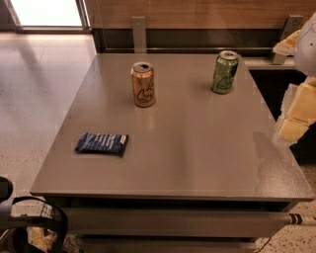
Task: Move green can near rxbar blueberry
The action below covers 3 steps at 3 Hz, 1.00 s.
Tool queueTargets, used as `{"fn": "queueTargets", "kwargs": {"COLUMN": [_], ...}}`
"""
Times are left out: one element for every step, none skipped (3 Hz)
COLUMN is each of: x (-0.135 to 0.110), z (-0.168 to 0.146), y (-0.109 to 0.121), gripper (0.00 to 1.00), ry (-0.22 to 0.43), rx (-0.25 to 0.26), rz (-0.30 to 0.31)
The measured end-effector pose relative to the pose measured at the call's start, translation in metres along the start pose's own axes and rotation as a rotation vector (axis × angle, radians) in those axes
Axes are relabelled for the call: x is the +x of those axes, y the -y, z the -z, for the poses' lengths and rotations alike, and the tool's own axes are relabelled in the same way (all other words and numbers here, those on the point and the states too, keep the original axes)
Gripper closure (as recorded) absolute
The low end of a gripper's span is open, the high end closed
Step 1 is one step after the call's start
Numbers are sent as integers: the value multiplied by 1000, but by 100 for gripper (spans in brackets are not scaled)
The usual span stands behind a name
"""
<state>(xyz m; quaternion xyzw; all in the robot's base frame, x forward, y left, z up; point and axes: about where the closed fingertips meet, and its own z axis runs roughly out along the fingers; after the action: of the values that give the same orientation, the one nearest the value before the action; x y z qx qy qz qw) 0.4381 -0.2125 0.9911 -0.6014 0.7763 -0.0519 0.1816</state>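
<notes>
Grey rectangular table [197, 148] in a room with a speckled pale floor [34, 99]. Wood-panel wall [197, 12] behind it, bright window [47, 11] at top left.

Green can [225, 72]: upright on the far right part of the table, silver top, dark script on the side. Nothing touching it.

Rxbar blueberry [101, 144]: dark blue wrapper with white text, lying flat near the table's left edge on the near half. It is well apart from the green can, diagonally across the tabletop.

Orange-gold can [143, 84]: upright, far-centre-left, between the other two in left-right terms, farther back than the bar. Level-ish with the green can, slightly nearer to the camera, clearly apart from both.

Gripper [295, 118]: at the right frame edge, pale cream-yellow blocks, over the table's right edge and cut off by the frame. It is nearer to the camera than the green can and to its right, not touching it, holding nothing visible. It is open.

White arm housing [310, 42] above it at upper right.

Black curved frame [29, 222] at bottom left, low beside the table's near corner. Striped rod [298, 219] sticks out at bottom right, under the tabletop.
</notes>
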Motion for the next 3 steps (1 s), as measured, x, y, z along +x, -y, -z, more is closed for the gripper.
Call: {"fn": "queueTargets", "kwargs": {"x": [0,9,30], "z": [0,-1,-4], "y": [0,23,59], "gripper": [0,0,0], "ry": [0,42,147], "rx": [0,47,125], "rz": [0,-36,-141]}}
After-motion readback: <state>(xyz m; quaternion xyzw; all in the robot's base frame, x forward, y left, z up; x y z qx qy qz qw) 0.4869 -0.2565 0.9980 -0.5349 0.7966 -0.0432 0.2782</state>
